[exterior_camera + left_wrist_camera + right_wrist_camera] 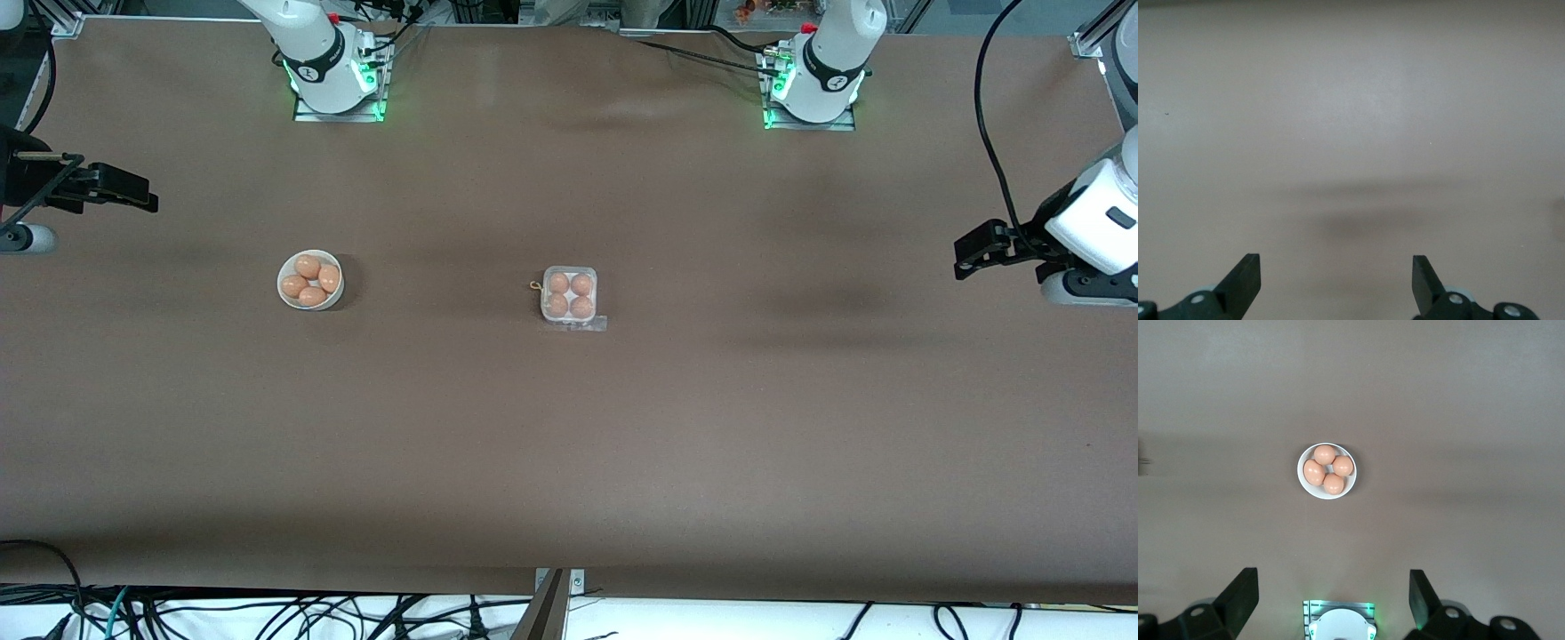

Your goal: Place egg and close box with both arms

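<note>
The box (569,297), a small clear plastic carton, sits mid-table with all its cells filled by orange-brown eggs (558,283). Its clear lid looks lowered over them, and a clear flap (594,324) sticks out on the side nearer the camera. My left gripper (971,252) is open and empty, up over the left arm's end of the table. Its wrist view shows only bare table between the fingers (1245,277). My right gripper (133,191) is open and empty over the right arm's end. Both are far from the box.
A round white bowl (283,298) with several more eggs stands toward the right arm's end, level with the box. It also shows in the right wrist view (1305,483), with the right arm's base (1338,623) below. A small brown loop (535,286) lies beside the box.
</note>
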### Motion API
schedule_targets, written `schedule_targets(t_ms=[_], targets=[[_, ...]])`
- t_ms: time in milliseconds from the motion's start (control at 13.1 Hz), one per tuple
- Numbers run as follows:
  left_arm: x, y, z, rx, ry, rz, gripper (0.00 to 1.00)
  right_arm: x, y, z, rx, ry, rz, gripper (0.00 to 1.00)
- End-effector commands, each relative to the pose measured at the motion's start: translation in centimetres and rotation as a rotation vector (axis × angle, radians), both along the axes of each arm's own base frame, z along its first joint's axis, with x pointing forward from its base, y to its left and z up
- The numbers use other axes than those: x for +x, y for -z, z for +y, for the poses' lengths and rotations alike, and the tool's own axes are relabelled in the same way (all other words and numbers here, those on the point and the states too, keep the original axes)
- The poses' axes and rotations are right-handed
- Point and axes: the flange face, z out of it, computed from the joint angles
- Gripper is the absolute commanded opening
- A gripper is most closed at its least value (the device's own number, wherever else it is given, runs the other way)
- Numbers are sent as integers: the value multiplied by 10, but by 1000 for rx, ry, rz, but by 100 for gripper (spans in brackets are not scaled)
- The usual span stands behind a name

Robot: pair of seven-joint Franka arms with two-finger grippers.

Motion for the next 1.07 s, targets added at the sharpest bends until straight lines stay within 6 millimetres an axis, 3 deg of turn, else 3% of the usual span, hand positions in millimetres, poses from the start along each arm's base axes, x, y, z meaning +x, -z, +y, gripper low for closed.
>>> schedule_targets(t_ms=[0, 990], targets=[[-8, -3, 4, 11, 20, -12, 100, -4, -4, -1, 1, -15, 4, 100], [-7, -4, 4, -40, 1, -2, 100, -4, -4, -1, 2, -15, 4, 100]])
